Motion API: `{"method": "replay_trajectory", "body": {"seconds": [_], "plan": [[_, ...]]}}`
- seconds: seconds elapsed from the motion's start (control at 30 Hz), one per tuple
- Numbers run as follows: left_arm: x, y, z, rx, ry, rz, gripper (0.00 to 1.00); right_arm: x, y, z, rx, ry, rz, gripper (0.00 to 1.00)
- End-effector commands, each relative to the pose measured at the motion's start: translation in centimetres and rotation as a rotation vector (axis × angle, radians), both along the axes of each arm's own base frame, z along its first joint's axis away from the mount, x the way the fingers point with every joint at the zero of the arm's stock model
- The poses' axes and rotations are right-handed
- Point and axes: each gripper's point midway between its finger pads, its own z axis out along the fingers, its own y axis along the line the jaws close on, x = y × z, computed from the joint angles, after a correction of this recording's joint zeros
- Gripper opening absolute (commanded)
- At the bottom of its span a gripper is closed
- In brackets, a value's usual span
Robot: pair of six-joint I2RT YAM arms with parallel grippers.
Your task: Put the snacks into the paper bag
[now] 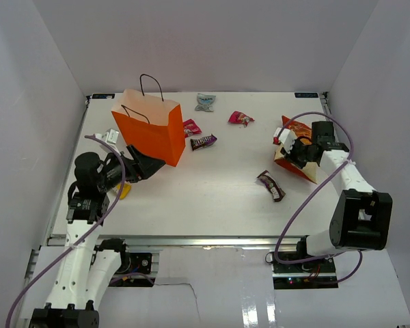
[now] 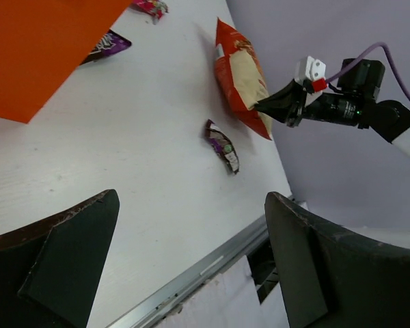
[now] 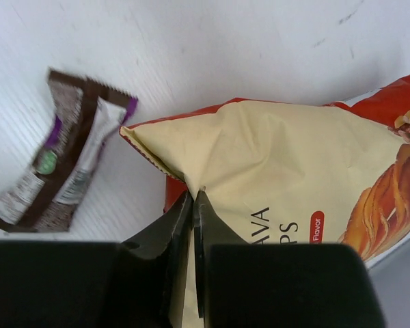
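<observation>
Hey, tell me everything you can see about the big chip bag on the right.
The chip bag is a large glossy pouch, red-orange with a cream panel and partly visible lettering. It sits at the right side of the table, seemingly tilted up, its cream edge pinched by the shut right gripper. A brown-and-purple candy bar lies close beside it.

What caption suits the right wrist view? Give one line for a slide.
Right jaws shut on the cream edge of the chip bag, a brown-and-purple candy bar nearby on the table.
</observation>
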Motion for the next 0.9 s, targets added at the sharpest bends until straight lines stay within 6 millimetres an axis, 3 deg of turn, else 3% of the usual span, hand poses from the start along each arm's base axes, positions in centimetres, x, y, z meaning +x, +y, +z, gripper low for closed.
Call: {"method": "replay_trajectory", "body": {"seconds": [0.0,0.17,0.27,0.3,0.33,0.37,0.47,0.57,0.6,0.63,0.7,0.73,0.8,0.83,0.87], "plan": [[-0.6,-2.1,2.4,-0.116,-0.033,-0.138,0.98,-1.4,4.1,4.5,0.284,0.077,-0.021,0.08],[0.4,-2.9,3.9,-0.201,0.023,-0.123,0.98,-1.9,6.6,7.8,0.463,0.118,-0.011,0.08],[1.2,-4.7,4.4,-0.224,0.062,-0.131,0.98,-2.3,7.9,9.1,0.564,0.172,-0.012,0.08],[0.6,-6.4,4.5,-0.235,0.088,-0.17,0.98,-2.3,8.2,9.5,0.583,0.179,-0.013,0.08],[1.3,-6.9,4.7,-0.238,0.092,-0.135,0.98,-2.1,8.5,9.9,0.609,0.182,-0.006,0.08],[0.9,-9.0,4.0,-0.246,0.149,-0.175,0.98,-2.1,8.7,10.1,0.63,0.201,-0.019,0.08],[1.6,-11.6,3.4,-0.256,0.207,-0.169,0.98,-2.0,9.1,10.6,0.675,0.217,-0.019,0.08],[2.2,-15.5,0.7,-0.237,0.332,-0.175,0.98,-2.3,10.0,11.2,0.718,0.248,-0.011,0.08],[2.1,-15.8,1.2,-0.25,0.334,-0.17,0.98,-2.4,10.4,11.3,0.722,0.254,-0.002,0.08],[2.8,-16.6,-0.3,-0.247,0.392,-0.155,0.98,-2.6,10.6,11.3,0.724,0.259,0.005,0.08],[3.5,-17.8,-0.6,-0.244,0.418,-0.148,0.98,-2.9,11.1,11.5,0.732,0.256,0.014,0.08],[4.1,-18.6,-2.0,-0.238,0.468,-0.137,0.98,-3.5,12.2,11.4,0.732,0.266,0.042,0.08],[4.9,-19.7,-1.9,-0.244,0.486,-0.133,0.98,-3.8,13.1,11.6,0.737,0.261,0.067,0.08],[5.5,-20.5,-3.2,-0.23,0.52,-0.127,0.98,-4.3,13.4,11.3,0.744,0.279,0.062,0.08],[5.8,-21.3,-2.5,-0.235,0.511,-0.142,0.98,-4.6,14.1,11.2,0.744,0.285,0.077,0.08]]}}
